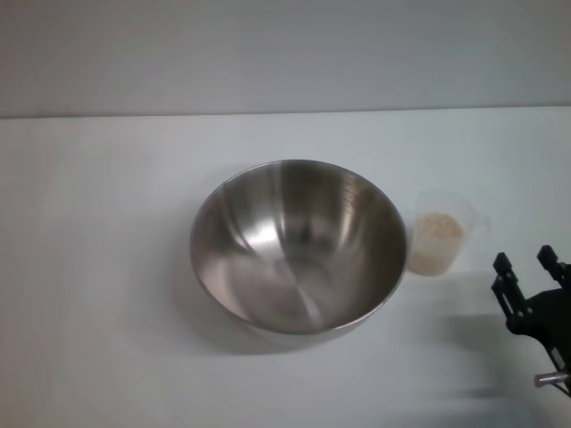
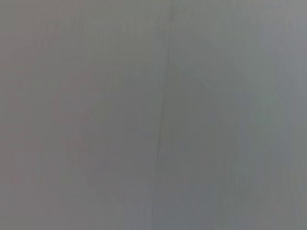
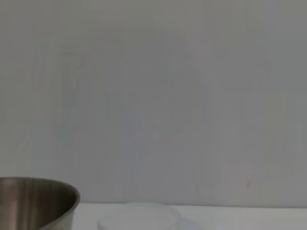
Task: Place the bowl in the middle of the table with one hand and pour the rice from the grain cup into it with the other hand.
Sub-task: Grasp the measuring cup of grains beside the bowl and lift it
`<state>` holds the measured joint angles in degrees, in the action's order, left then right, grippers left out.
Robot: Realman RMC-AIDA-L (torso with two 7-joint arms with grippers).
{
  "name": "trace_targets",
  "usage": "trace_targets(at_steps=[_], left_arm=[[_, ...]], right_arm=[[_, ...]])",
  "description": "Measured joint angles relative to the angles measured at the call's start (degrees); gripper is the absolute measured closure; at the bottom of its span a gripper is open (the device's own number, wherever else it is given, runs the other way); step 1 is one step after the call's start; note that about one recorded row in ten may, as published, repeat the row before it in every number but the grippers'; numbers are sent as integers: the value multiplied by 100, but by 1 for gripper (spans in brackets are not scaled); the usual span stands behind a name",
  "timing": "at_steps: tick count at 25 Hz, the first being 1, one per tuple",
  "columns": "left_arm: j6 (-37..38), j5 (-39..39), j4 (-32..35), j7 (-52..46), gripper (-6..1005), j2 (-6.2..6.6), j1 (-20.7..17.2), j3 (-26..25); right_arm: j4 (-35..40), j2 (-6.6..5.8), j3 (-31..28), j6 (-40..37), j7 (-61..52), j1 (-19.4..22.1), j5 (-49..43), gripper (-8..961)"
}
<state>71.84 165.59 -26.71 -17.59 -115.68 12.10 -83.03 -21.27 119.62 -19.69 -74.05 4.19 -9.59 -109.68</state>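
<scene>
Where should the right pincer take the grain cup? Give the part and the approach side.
Grip the grain cup across its clear wall below the rim, coming from the robot's right, where the open right pincer already waits. It stands upright beside the bowl, which blocks the other side; its handle juts right, so avoid it.

The bowl [image 1: 299,245] is showing shiny brushed silver-grey steel. The bench [image 1: 98,267] is showing plain, unmarked white. The grain cup [image 1: 443,234] is showing clear plastic, its rice [image 1: 435,242] pale beige. The right end effector [image 1: 528,269] is showing black.
</scene>
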Motion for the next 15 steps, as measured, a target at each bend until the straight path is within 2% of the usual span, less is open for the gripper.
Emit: trace_targets(at_steps=[15], left_arm=[[-38, 0, 5, 190, 546, -31, 80, 6]], right_arm=[[-1, 0, -123, 169, 319, -166, 41, 378]])
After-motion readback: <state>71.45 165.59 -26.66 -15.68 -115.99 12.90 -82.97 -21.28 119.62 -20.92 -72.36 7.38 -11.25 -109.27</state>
